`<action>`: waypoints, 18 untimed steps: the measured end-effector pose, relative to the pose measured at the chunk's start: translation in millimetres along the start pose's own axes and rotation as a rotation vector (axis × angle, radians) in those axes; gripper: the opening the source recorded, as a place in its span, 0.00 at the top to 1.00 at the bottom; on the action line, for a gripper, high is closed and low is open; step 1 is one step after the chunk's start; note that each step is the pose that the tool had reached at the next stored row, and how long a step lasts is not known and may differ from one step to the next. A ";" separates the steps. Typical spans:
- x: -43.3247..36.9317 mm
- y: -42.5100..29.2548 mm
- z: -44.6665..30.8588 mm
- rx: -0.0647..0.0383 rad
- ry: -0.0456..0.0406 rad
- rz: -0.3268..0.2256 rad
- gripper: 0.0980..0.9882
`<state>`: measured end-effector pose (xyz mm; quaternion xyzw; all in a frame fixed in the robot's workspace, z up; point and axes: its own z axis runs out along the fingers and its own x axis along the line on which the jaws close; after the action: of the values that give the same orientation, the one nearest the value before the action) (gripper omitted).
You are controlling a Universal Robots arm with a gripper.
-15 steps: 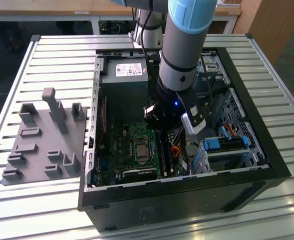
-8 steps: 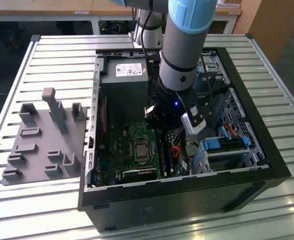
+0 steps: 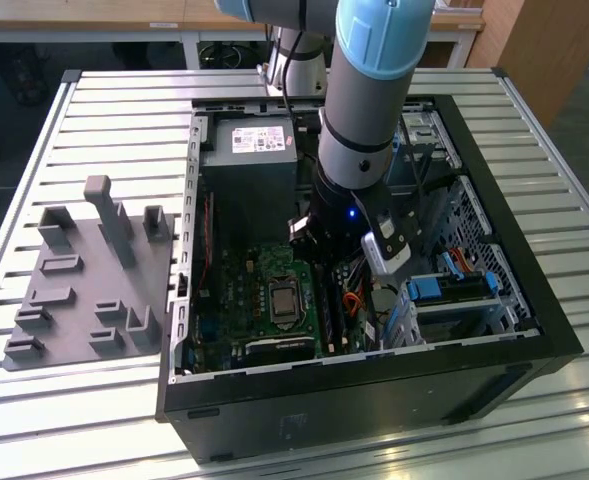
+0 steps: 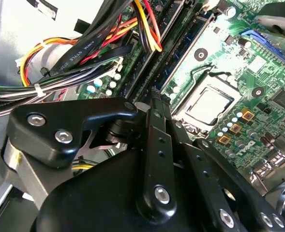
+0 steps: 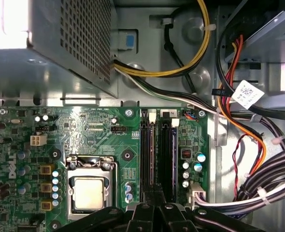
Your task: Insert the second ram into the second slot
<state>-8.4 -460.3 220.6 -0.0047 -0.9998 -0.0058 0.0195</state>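
Fingers (image 5: pixel 154 193) over RAM slots (image 5: pixel 159 154); cable bundle (image 5: pixel 273 186) just beside.

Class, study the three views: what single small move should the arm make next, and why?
Probably ease the gripper straight down a little. In the first wrist view it hangs over the end of the memory slots, beside the processor socket, and looks aligned with them.

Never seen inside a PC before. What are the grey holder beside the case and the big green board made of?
The holder looks like matte grey plastic, maybe 3D-printed: dull, uniform, blocky posts. The board looks like glossy green-lacquered circuit laminate with shiny solder points and metal-topped parts.
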 end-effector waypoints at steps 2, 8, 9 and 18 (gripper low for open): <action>-0.1 -0.1 1.9 0.001 0.0003 0.000 0.99; -0.4 0.3 7.4 0.007 0.0025 0.000 0.99; -0.4 0.4 7.2 0.008 0.0030 0.000 0.99; -0.3 2.0 -3.9 0.029 0.0095 0.002 0.99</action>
<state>-7.9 -458.3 224.5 -0.0052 -0.9997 0.0087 0.0243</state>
